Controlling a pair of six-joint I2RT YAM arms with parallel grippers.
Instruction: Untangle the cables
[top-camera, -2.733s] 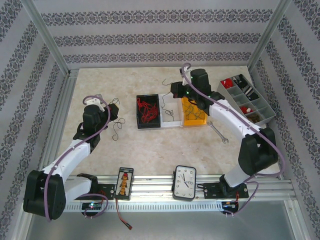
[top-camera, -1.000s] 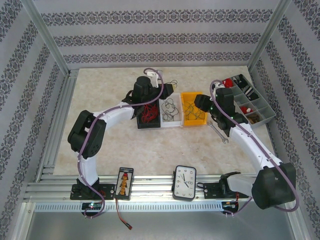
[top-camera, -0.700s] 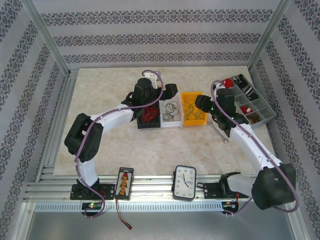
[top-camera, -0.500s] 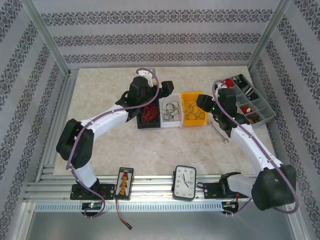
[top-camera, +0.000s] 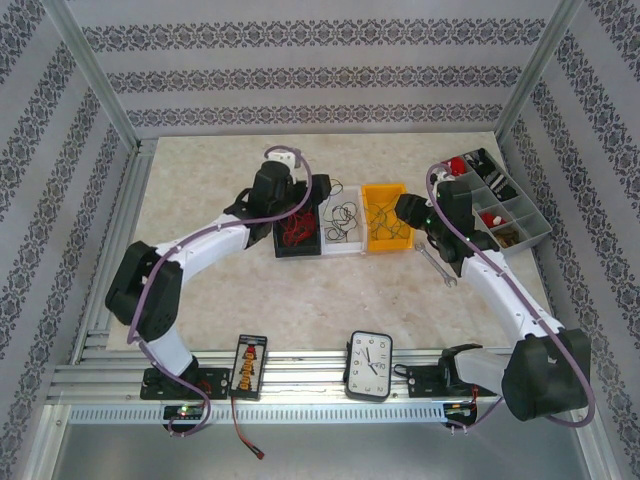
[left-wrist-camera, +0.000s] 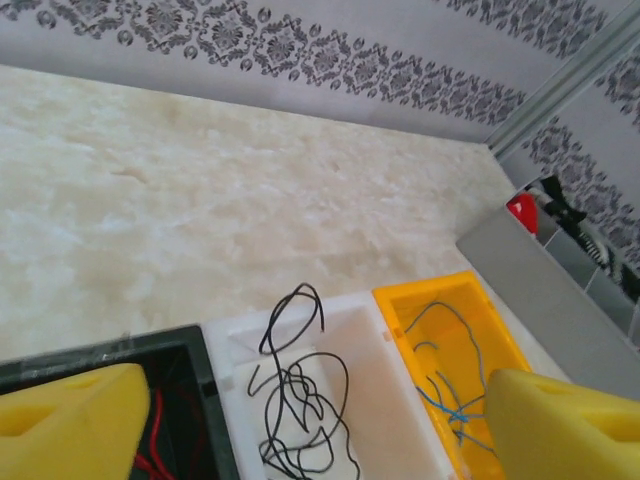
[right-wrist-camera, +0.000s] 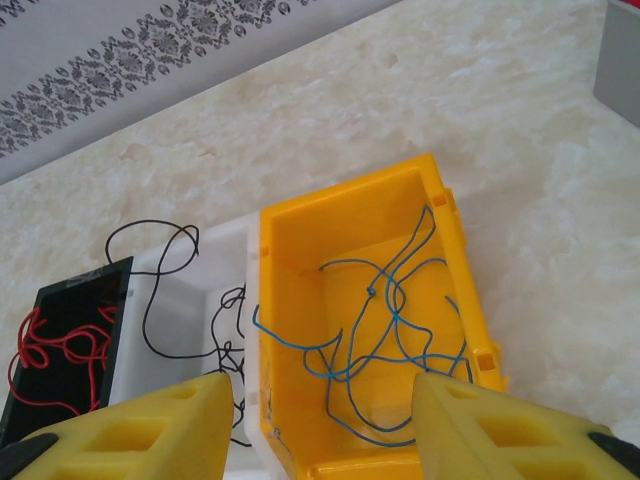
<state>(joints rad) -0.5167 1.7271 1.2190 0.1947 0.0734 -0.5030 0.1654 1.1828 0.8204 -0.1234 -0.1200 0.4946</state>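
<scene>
The cables lie sorted by colour in three small bins set in a row on the bench (top-camera: 300, 300): red strands (top-camera: 295, 228) in the black bin (top-camera: 283, 247), black strands (left-wrist-camera: 300, 400) in the white bin (left-wrist-camera: 395, 440), blue strands (right-wrist-camera: 385, 330) in the yellow bin (right-wrist-camera: 290, 300). By this, the untangling looks close to done. One black loop (left-wrist-camera: 295, 310) rises over the white bin's far rim, and tucking it in seems to be the likely remaining step. To do that well, the left jaws should come down on that single loop, well clear of the bin walls, pinch only the one strand and lift slowly so it does not drag its neighbours out. The left arm reaches far forward with its elbow out to the left, wrist above the black and white bins and pitched downward. Its jaws stand wide and hold nothing, with one yellow pad (left-wrist-camera: 70, 425) at each side of the wrist view. The right arm arcs in from the right, wrist just above the yellow bin. Its jaws are about half open and hold nothing, the pads (right-wrist-camera: 150, 425) straddling that bin.
</scene>
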